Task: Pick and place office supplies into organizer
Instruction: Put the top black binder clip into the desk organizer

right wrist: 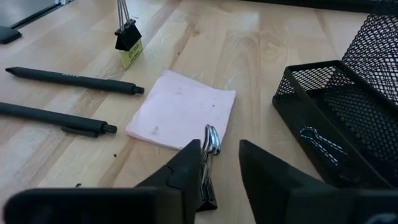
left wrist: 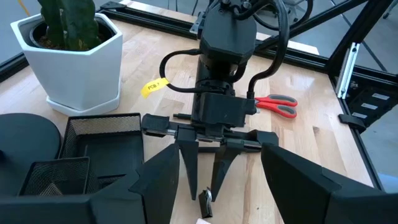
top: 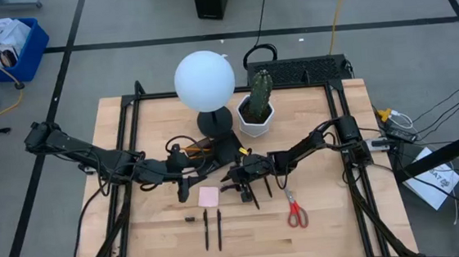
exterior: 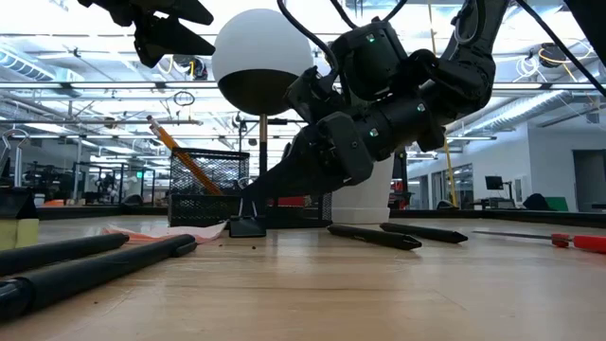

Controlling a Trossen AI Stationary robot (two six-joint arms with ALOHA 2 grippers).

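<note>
high view had the right gripper (top: 242, 179) low over the middle of the desk (top: 328, 227), just right of the pink sticky-note pad (top: 209, 197) and in front of the black lamp base (top: 215, 123). left gripper (top: 186, 184) sat close by on the pad's other side, above the desk.

right wrist view: right fingers (right wrist: 186, 177) partly open, straddling a small black binder clip (right wrist: 209, 168) that stood on the desk at the near edge of the pad. one finger looked to touch the clip, the other had a gap, so not clamped on it. low view showed the same clip (exterior: 247, 217) standing on the wood under the right fingers.

left wrist view: left fingers (left wrist: 158, 177) wide apart, nothing between them, looking across at the right gripper.

mesh organizer (right wrist: 348, 118) was just beside the clip and pad, next to the lamp base; one clip lay in its bottom, and the low view showed an orange pencil (exterior: 180, 152) leaning in it.

rest of the supplies on the desk: two black pens (top: 213, 228) nearer the front edge, two more (top: 259, 193) by the right gripper, red-handled scissors (top: 295, 211) to the right, a second binder clip (right wrist: 128, 38) beyond the pens with a yellow tag. white cactus pot (top: 256, 116) at the back beside the lamp.
</note>
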